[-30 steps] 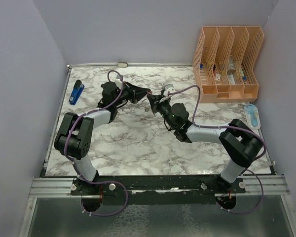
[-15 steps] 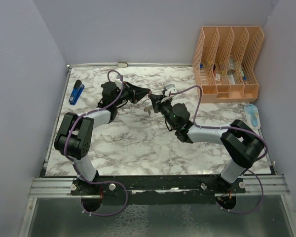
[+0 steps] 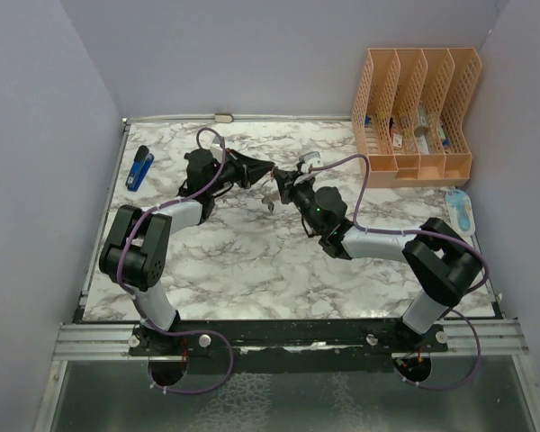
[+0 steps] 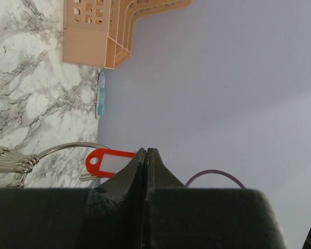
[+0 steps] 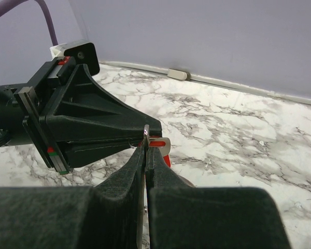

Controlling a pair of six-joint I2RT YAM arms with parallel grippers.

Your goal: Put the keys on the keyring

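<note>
Your two hands meet tip to tip above the counter (image 3: 252, 261), well to the left of the orange rack (image 3: 414, 112) in the overhead view. The left hand (image 3: 272, 168) is pressed fully closed. The keyring (image 4: 67, 147) arcs right up to its tips, with the red tag (image 4: 106, 162) just beside them, but you cannot tell what it pinches. The right hand (image 3: 283, 179) is closed as well, and a thin silver edge (image 5: 146, 130) pokes out at its tips; key or ring wire, it is too slim to say. A bunch of keys (image 4: 8, 158) already hangs on the ring, on the side away from the rack.

This looks like the threading step: one hand steadying the ring, the other presenting the tagged key. Next you likely need to find the wire's split end, line the key's hole up with it, and feed it on with a small, slow twist while neither grip loosens.
</note>
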